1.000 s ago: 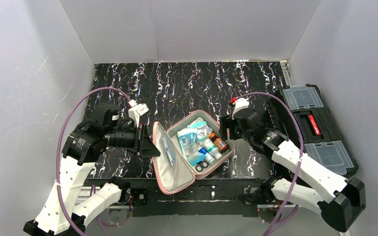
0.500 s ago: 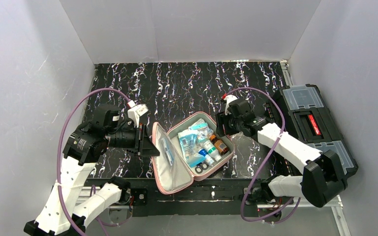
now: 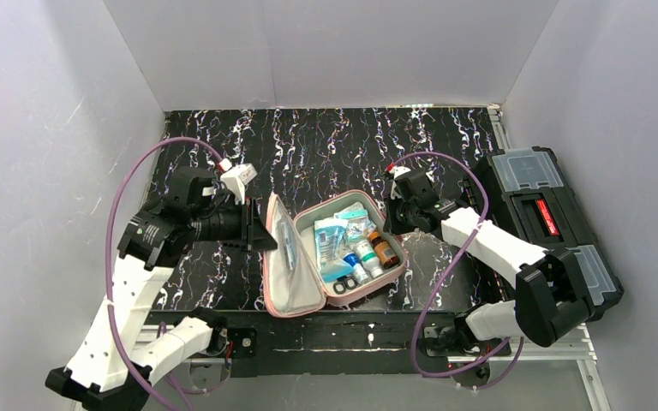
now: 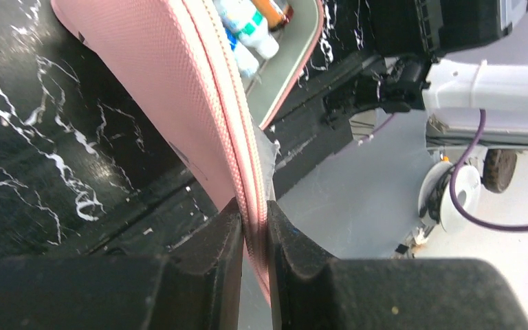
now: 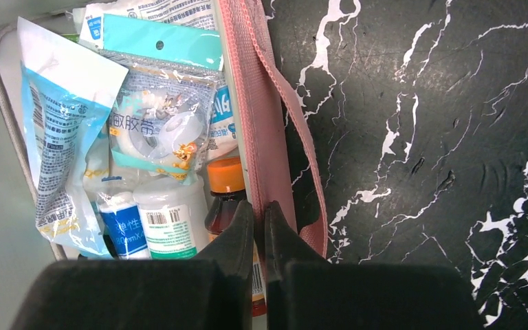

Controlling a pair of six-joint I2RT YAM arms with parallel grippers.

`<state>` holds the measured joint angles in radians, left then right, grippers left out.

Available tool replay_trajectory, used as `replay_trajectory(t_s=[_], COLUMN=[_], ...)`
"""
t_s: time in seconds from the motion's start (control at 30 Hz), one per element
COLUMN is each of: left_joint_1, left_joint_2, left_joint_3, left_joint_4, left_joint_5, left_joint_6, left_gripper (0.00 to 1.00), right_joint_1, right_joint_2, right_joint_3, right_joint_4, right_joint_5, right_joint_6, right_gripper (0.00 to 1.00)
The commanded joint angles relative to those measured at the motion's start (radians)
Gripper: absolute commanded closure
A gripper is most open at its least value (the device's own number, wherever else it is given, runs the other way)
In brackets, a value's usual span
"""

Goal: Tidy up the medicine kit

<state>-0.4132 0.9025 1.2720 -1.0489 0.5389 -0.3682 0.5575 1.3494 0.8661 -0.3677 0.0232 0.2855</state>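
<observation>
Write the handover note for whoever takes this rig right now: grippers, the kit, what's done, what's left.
Left gripper: shut on the edge of the lid, holding it raised.
Right gripper: shut at the kit's right wall; a grip on it cannot be confirmed.
Kit: the pink rounded-square soft zip medicine kit sits open, near-centre on the black marbled table.
Done: packets and small bottles lie in the base.
Left: probably close the lid and zip it.
</observation>
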Motion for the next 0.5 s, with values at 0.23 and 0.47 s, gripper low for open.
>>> replay_trajectory(t_s=[0.23, 0.47], left_joint_1=[0.004, 0.004], left_joint_2=[0.177, 0.321], left_joint_3=[0.135, 0.272], left_joint_4=[0.091, 0.092], left_joint_5=[-0.118, -0.098], left_joint_6=[0.049, 0.059], left_gripper=[0.96, 0.95], right_joint_1=[0.017, 0.117], right_joint_2=[-0.195, -0.324], right_joint_3=[-0.22, -0.29], right_joint_4=[0.118, 0.142], right_joint_5=[0.002, 0.042], right_joint_6=[0.367, 0.514], right_gripper=[0.99, 0.99])
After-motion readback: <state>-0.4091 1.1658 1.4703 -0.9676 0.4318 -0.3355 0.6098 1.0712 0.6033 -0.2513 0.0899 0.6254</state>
